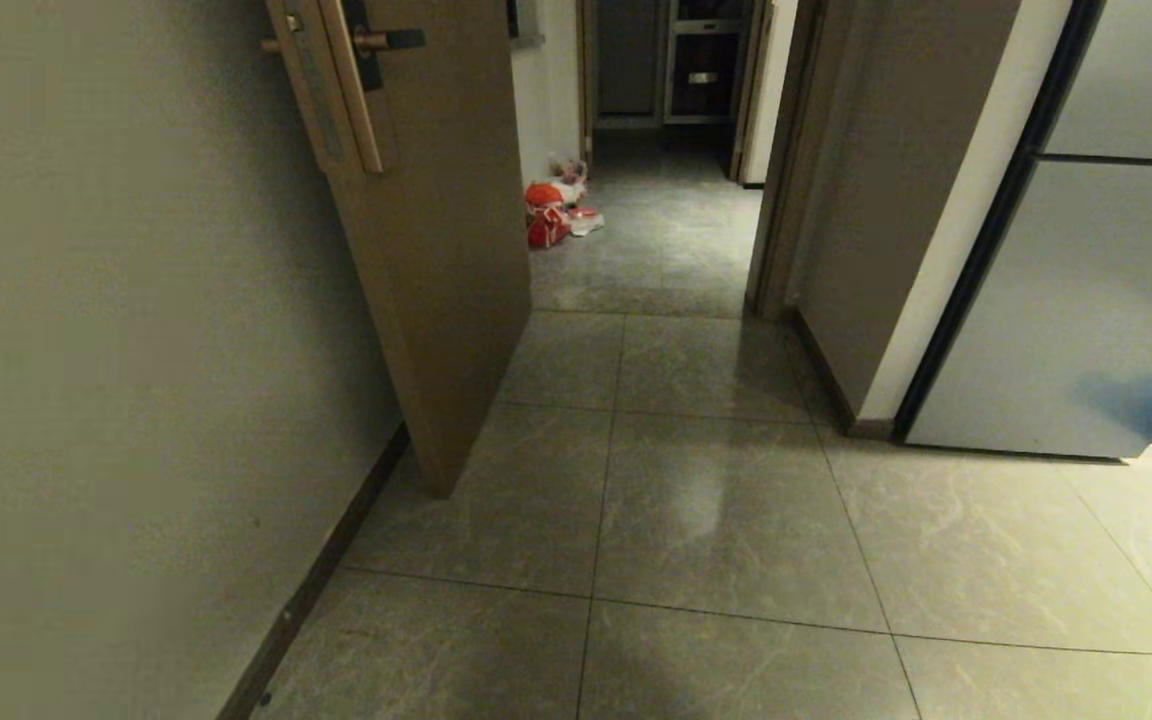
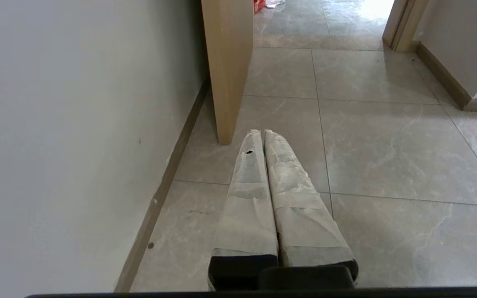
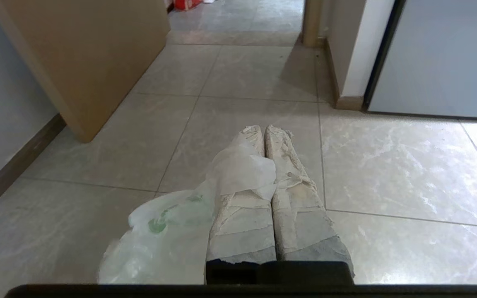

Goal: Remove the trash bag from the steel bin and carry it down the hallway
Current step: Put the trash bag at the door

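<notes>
Carrying stage: the thin, crinkly, whitish translucent trash bag (image 3: pixel 168 236) is already out of its bin, judging by where it hangs now; no steel bin shows in any view.
Right gripper: the right gripper (image 3: pixel 263 131), its fingers wrapped in pale tape, has its jaws pressed together on a fold of the bag's plastic, which drapes over one finger.
Bag position: it hangs beside and below the right gripper, above the floor, with green-printed scraps showing through.
Left gripper: the left gripper (image 2: pixel 262 132), also tape-wrapped, has its jaws pressed together on nothing, hanging idle over the tiles near the wall.
Head view: neither arm appears in it.
Hallway: the passage of large grey marble-veined floor tiles (image 1: pixel 726 510) runs ahead between a plain cream wall (image 1: pixel 136 380) and a pale panel.
Obstacle: a tan wooden door (image 1: pixel 436 250) stands open into the passage on the robot's left.
Far end: an orange-red bag (image 1: pixel 546 215) lies on the floor beyond the door, beside a doorway.
Done: lifting the bag free.
Left: most of the hallway appears to lie ahead, so the carry looks unfinished.
</notes>
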You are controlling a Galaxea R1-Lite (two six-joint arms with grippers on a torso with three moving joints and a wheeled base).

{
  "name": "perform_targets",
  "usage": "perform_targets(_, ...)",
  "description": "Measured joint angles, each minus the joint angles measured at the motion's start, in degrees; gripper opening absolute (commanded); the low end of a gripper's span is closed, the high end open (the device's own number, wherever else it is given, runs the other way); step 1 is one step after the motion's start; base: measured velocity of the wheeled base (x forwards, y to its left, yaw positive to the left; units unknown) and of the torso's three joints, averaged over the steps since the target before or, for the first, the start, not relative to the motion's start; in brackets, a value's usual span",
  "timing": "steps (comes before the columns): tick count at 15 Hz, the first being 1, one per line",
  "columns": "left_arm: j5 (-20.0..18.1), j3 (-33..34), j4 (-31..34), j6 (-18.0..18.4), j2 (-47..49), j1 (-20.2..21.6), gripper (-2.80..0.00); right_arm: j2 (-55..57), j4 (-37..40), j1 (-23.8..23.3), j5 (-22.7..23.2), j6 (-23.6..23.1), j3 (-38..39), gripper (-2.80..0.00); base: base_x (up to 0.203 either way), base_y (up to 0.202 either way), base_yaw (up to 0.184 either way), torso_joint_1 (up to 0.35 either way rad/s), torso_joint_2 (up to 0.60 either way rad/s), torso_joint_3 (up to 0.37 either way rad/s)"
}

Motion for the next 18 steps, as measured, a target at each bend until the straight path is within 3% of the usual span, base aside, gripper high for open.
perform_targets(18, 0.1, 0.0, -0.1, -0.3, 0.0, 0.0, -2.80, 0.0, 0.0, 0.0, 0.0, 0.1, 0.0, -2.80, 0.000, 0.000, 0.000, 0.000, 0.00, 0.000)
